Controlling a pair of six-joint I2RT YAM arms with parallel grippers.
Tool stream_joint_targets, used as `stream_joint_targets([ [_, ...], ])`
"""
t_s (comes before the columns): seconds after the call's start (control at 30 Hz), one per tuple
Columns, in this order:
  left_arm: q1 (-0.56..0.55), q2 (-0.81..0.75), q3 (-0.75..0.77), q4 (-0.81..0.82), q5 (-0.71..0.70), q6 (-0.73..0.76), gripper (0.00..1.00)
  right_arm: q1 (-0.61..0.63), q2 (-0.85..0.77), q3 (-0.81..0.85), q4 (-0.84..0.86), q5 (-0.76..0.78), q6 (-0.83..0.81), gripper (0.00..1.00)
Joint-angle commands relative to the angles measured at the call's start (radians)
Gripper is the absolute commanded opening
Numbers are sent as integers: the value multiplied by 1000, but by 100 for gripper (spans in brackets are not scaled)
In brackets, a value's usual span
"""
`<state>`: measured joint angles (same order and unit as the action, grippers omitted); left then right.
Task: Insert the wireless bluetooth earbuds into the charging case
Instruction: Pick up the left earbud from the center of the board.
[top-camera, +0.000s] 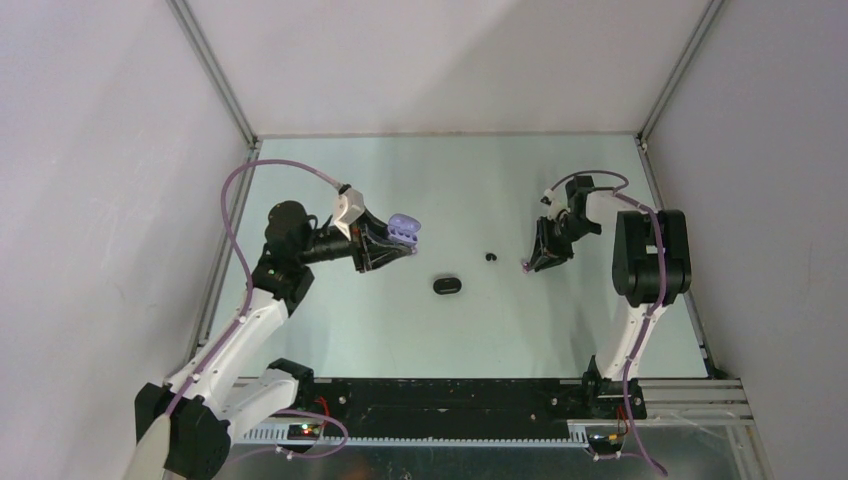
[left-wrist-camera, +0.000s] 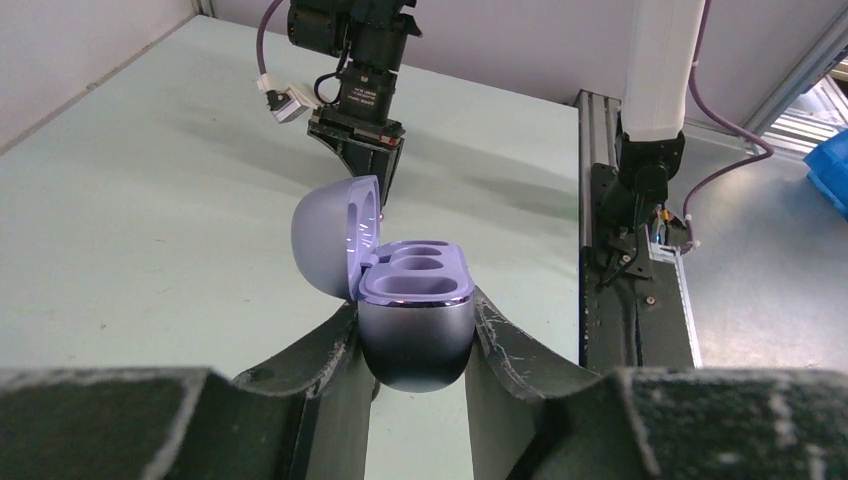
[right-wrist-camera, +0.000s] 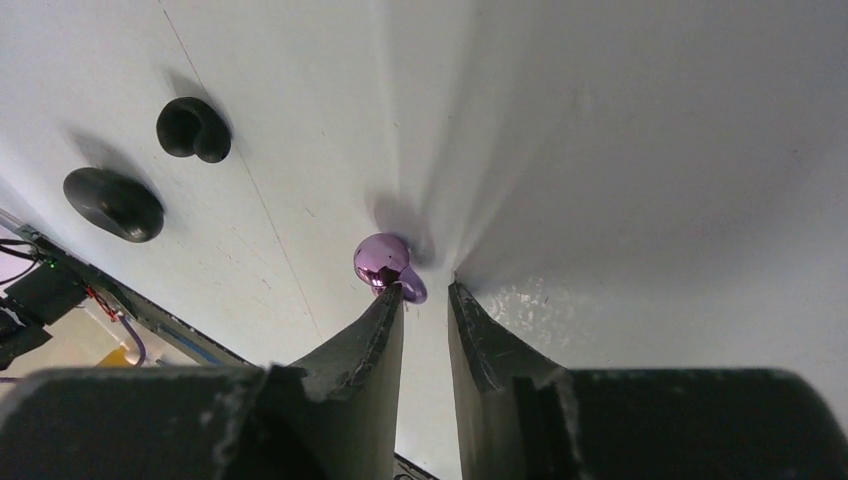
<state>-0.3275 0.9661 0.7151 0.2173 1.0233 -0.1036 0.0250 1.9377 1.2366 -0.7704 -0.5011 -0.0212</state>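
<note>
right wrist: lilac earbud (right-wrist-camera: 383, 262) looks tiny, light, glossy and likely slippery; right hand (right-wrist-camera: 425, 288), narrowly parted, sits at it with one fingertip, not pinching; best taken across its rounded body.

Pale green table (top-camera: 330, 330), matt and flat, walled along the far, left and right edges. Carries three small loose things, all around its middle. Closest to the near edge: a black oval case (top-camera: 447, 285), shut, lying flat. Just beyond it, toward the far right corner: a black earbud (top-camera: 490, 257), near the case but apart from it. Further toward the right edge: a glossy lilac earbud (top-camera: 525, 266), resting on the bare surface.
</note>
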Motion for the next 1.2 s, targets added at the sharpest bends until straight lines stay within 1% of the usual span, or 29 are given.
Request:
stream_joint_targets([
  [0.0, 4, -10, -1, 6, -3, 37, 0, 2, 26, 26, 44, -10, 9, 25],
  [0.13, 5, -11, -2, 2, -4, 43, 0, 1, 24, 29, 53, -29, 10, 20],
  [0.2, 5, -9, -2, 1, -4, 44, 0, 0, 23, 29, 56, -39, 8, 19],
  [0.27, 4, -10, -1, 1, -2, 44, 0, 1, 23, 30, 57, -42, 8, 20],
  [0.43, 4, -7, -2, 4, -1, 44, 0, 10, 28, 43, 56, -24, 13, 26],
  [0.5, 3, -4, -3, 1, -2, 46, 0, 10, 29, 49, 50, -42, 11, 29],
  [0.57, 2, -4, -2, -5, -1, 52, 0, 4, 29, 50, 41, -99, 6, 31],
  [0.63, 3, -6, -3, -8, -2, 57, 0, 3, 32, 50, 36, -110, 3, 31],
  [0.9, 4, -4, -1, -15, -3, 69, 0, 0, 35, 50, 53, -123, 3, 31],
  [1.17, 3, -4, 1, -22, -4, 76, 0, 32, 45, 54, 71, -170, -35, 27],
])
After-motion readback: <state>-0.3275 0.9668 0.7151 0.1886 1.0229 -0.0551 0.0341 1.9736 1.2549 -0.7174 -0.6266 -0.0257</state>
